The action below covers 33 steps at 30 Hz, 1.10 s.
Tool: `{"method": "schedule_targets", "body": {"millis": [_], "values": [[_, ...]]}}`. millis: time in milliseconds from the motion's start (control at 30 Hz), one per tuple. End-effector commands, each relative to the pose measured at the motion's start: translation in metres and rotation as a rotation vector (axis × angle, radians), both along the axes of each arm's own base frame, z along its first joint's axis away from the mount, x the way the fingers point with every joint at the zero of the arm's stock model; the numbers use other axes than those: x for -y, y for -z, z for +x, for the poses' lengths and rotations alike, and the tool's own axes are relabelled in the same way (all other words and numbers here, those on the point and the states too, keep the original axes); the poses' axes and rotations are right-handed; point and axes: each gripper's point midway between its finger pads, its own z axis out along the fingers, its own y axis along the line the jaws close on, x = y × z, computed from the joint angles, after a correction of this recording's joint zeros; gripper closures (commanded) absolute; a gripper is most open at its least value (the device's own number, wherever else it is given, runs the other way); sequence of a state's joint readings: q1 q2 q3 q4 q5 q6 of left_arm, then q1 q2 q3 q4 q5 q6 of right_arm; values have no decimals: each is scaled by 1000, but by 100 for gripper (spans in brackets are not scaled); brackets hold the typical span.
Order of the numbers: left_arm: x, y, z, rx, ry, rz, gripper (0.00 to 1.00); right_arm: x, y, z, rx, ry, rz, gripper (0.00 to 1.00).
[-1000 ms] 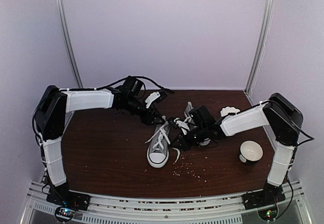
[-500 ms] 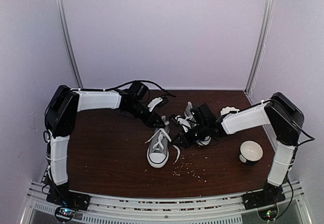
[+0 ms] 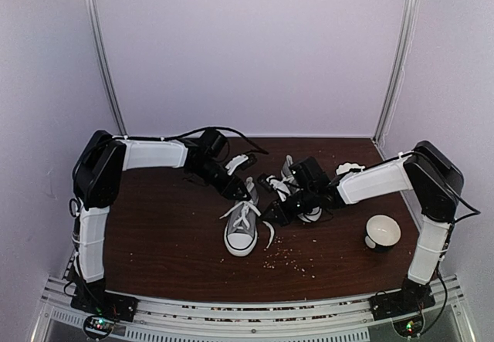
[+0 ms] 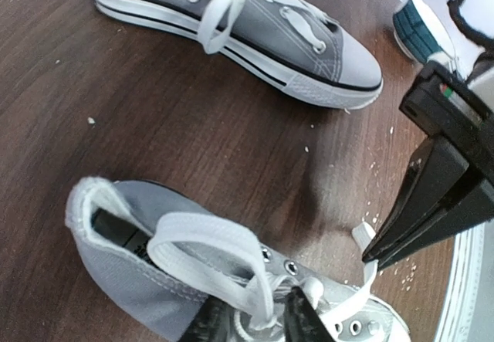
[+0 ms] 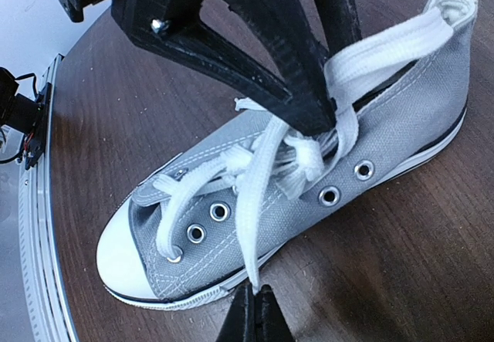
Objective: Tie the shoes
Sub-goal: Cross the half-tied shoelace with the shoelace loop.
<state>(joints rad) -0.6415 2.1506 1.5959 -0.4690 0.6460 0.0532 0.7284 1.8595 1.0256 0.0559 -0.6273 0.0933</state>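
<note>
One grey shoe (image 3: 241, 232) (image 5: 270, 211) (image 4: 131, 272) lies mid-table, toe toward the arms. My left gripper (image 3: 241, 191) (image 4: 255, 317) hangs over its ankle opening, jaws closing round the base of a white lace loop (image 4: 201, 238) (image 5: 386, 49). My right gripper (image 3: 270, 215) (image 5: 255, 299) is shut on the free end of the other lace strand (image 5: 258, 203), pulled taut across the shoe's side. The second shoe (image 4: 255, 18) (image 3: 288, 168) lies beyond, partly hidden under the right arm, laces loose.
A white bowl (image 3: 382, 231) (image 4: 421, 29) stands at the right. Crumbs (image 3: 289, 259) are scattered in front of the shoes. A small white object (image 3: 349, 170) lies at the back right. A metal rail (image 5: 35, 203) runs along the table's near edge.
The left gripper has come down to the shoe's ankle, and its jaws have narrowed round the lace loop. The right gripper has held still on the lace end.
</note>
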Motion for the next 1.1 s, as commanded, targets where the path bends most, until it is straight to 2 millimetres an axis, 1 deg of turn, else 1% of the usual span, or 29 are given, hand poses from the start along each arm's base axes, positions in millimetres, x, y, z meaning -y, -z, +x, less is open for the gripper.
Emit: {"method": "schedule_targets", "body": {"millis": [0, 67, 100, 167, 200, 233, 300, 333, 400, 467, 500, 567, 667, 767, 867, 933, 967, 1067], "values": [[8, -1, -4, -28, 31, -33, 83, -2, -15, 7, 34, 14, 15, 100], [8, -1, -6, -36, 38, -40, 98, -1, -15, 7, 32, 15, 14, 100], [8, -2, -6, -37, 40, -44, 100, -1, -15, 6, 32, 14, 15, 100], [9, -7, -8, -26, 44, -65, 100, 0, -15, 5, 30, 12, 14, 100], [9, -13, -8, -5, 39, -84, 100, 0, -16, 4, 31, 10, 17, 96], [9, -17, -7, 22, 32, -103, 100, 1, -17, 3, 29, 9, 20, 90], [8, -37, -3, 103, 11, -148, 100, 2, -21, -1, 29, -4, 37, 80], [9, -46, 0, 154, 3, -179, 100, 3, -26, -2, 29, -10, 53, 76], [8, -57, 1, 210, -1, -212, 100, 4, -39, -3, 30, -23, 109, 69], [8, -62, 0, 239, 10, -231, 100, 4, -50, -1, 19, -30, 182, 65], [9, -63, -1, 248, 17, -237, 100, 2, -57, 3, 17, -25, 220, 64], [10, -65, -1, 267, 26, -250, 100, -1, -67, 16, 13, -6, 279, 64], [11, -64, -1, 284, 37, -262, 100, -12, -80, 34, 18, 0, 355, 64], [11, -59, -2, 281, 50, -256, 100, -19, -87, 48, 25, 9, 407, 65], [10, -55, -2, 279, 51, -246, 100, -22, -85, 58, 36, 10, 411, 67], [8, -55, -1, 286, 41, -242, 100, -24, -80, 58, 39, -8, 401, 73], [8, -56, 0, 291, 35, -243, 100, -25, -80, 58, 39, -18, 404, 75], [7, -59, 1, 306, 23, -254, 100, -26, -74, 57, 32, -30, 403, 74]]}}
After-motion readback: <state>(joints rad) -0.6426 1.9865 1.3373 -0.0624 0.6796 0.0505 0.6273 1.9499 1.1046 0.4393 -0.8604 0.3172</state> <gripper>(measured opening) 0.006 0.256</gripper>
